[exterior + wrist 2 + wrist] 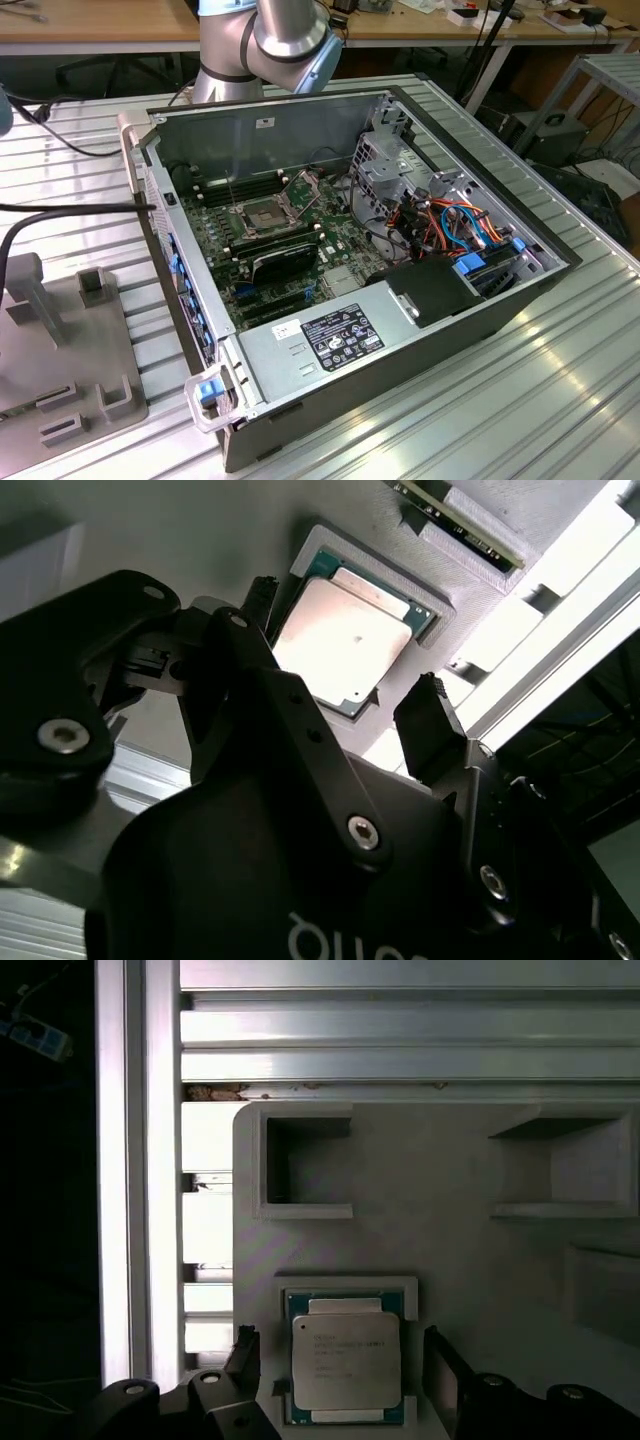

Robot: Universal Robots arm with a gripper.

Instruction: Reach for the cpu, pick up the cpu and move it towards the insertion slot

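The cpu point(347, 1365) point(345, 645) is a pale silvery square chip lying flat in a framed recess of a grey fixture plate point(450, 1260). In both wrist views my gripper point(342, 1358) point(346, 650) is open above it. One black fingertip point(243, 1355) stands on one side of the chip and the other point(440, 1360) on the opposite side, both apart from its edges. The insertion slot point(262, 218) is the square metal-framed socket on the green motherboard inside the open computer case, with its retaining frame point(305, 186) tilted up.
The fixture has raised pockets point(300, 1170) near the chip and holds a green circuit-board strip point(460, 520). It rests on a ribbed aluminium table point(480, 400). Case walls point(270, 125), a drive cage point(385, 170), cables point(450, 225) and a power supply point(330, 340) surround the socket.
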